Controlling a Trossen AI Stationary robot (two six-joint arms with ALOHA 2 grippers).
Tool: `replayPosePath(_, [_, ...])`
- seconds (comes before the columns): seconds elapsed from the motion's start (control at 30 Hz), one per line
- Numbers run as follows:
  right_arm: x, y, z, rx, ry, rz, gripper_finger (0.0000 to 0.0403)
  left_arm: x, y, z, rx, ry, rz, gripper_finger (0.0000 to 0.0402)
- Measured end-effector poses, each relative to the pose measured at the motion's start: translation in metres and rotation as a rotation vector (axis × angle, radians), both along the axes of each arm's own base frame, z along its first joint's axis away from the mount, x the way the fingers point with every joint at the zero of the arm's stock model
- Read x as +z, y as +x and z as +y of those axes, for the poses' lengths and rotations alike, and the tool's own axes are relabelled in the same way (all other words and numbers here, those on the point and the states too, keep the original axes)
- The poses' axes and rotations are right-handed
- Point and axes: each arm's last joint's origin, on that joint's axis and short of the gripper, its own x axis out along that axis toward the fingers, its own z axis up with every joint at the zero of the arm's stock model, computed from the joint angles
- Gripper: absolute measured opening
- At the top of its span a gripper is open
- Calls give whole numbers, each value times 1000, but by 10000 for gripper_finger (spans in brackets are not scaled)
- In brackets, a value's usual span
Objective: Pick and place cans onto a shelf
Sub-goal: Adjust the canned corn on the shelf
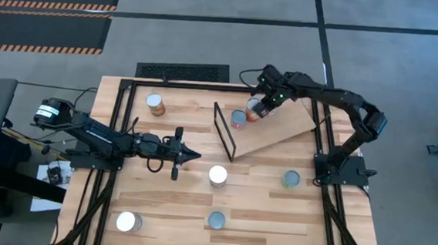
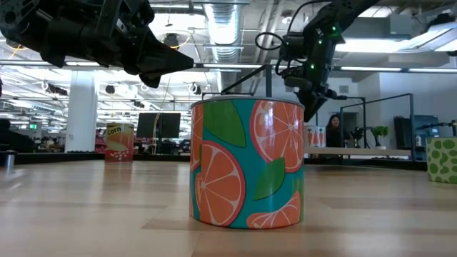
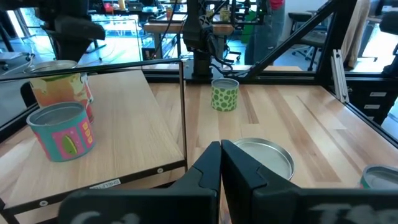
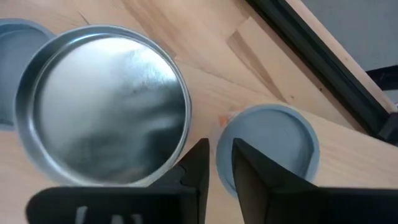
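Fingertips of my right gripper sit nearly together with nothing between them, hovering above the flat light-wood shelf board. Directly under that gripper I see three round can tops side by side on the board: a shiny silver-lidded can and two bluish-lidded cans; from above, these include the orange-labelled can and the teal-and-pink can, close to the shelf's thin black wire frame. My left gripper is closed and empty too, held well above the tabletop just left of a white-topped can. Other cans stand scattered: a corn-labelled tin far back, a green-dotted can, a blue-topped can, and a bright-lidded can.
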Motion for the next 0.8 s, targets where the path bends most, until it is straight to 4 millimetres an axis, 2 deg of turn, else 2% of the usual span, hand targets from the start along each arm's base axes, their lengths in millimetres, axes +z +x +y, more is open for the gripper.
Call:
replayPosePath(0.2, [17,-7,5,0,21,47,116,0,0,0,0,0,0,0])
replayPosePath(0.3, [32,-16,14,19,-6,64,111,0,0,0,0,1,5,0])
replayPosePath(0.4, [46,-27,29,56,-44,53,76,0,0,0,0,1,4,0])
replayPosePath(0.5, [54,-37,46,123,-100,-27,21,0,0,0,0,1,4,0])
replayPosePath(0.63, [54,-38,63,200,-176,-275,15,0,0,0,0,1,4,0])
replayPosePath(0.8, [35,-25,61,206,-248,-399,5,0,0,0,0,1,4,0])
